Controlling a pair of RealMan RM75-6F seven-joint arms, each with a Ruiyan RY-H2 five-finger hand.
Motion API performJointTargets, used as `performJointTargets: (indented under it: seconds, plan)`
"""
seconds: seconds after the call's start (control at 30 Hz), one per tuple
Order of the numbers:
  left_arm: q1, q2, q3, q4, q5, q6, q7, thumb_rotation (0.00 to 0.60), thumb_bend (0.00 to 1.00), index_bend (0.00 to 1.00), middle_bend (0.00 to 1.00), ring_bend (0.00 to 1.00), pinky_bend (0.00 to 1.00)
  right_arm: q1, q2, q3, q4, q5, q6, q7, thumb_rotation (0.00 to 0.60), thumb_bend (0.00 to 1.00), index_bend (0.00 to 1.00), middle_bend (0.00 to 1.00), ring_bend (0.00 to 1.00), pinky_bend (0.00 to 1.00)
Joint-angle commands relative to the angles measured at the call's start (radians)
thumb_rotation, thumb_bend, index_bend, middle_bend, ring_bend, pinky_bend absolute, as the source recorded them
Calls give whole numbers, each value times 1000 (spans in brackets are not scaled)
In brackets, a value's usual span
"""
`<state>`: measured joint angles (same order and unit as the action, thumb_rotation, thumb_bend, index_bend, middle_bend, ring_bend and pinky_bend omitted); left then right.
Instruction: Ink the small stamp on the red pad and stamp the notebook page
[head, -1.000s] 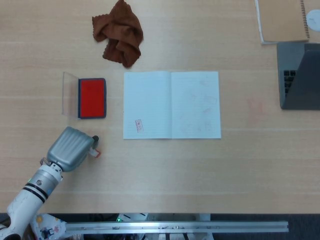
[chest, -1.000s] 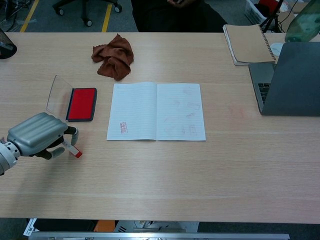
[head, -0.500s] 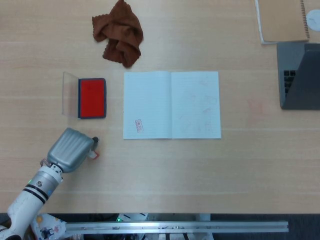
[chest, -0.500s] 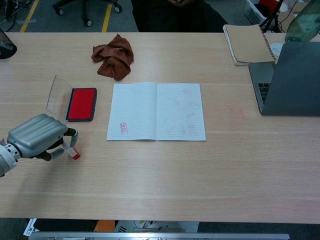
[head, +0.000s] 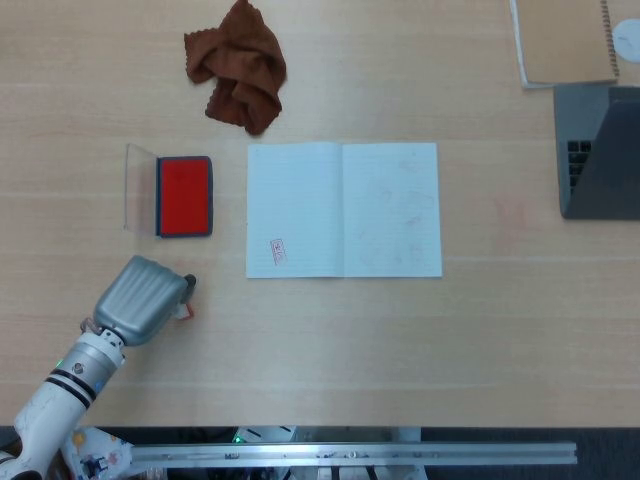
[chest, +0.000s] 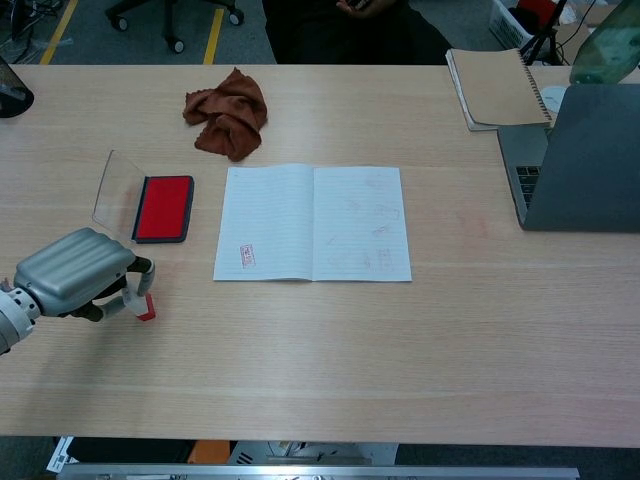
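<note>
My left hand (head: 142, 299) (chest: 74, 274) hovers low over the table's front left and pinches the small stamp (head: 184, 309) (chest: 143, 304), a white body with a red end pointing down at the table. The red ink pad (head: 184, 195) (chest: 163, 208) lies open just beyond the hand, its clear lid (head: 140, 188) folded out to the left. To the right of the pad, the open notebook (head: 343, 208) (chest: 312, 222) lies flat, with a red stamp mark (head: 278, 252) (chest: 246, 256) low on its left page. My right hand is in neither view.
A brown cloth (head: 238, 66) (chest: 228, 112) lies crumpled behind the pad. At the far right are a grey laptop (head: 600, 150) (chest: 580, 160) and a spiral notebook (head: 565, 40) (chest: 497, 87). Faint red smudges mark the table right of the open notebook.
The stamp in my left hand has swung from slanting to nearly upright and drawn in closer under the fingers. The hand itself has barely shifted.
</note>
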<state>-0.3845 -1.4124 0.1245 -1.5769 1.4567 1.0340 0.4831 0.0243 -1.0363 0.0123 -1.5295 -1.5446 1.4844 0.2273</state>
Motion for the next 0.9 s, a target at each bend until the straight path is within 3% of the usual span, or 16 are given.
performJointTargets:
  seconds: [0.03, 0.47, 0.9]
  plan:
    - [0, -1, 1, 0, 2, 1, -3, 600, 359, 519, 962, 1000, 1000, 0, 0, 0, 0, 0, 0, 1, 600, 352, 514, 465, 278, 347]
    - [-28, 34, -14, -50, 15, -13, -18, 600, 378, 535, 967, 1000, 1000, 2, 6, 1, -6, -3, -1, -1, 600, 352, 513, 465, 278, 347]
    - [-123, 97, -124, -179, -52, -58, 2, 600, 382, 544, 971, 1000, 1000, 10, 6, 0, -9, -9, -9, -2, 600, 351, 513, 465, 278, 347]
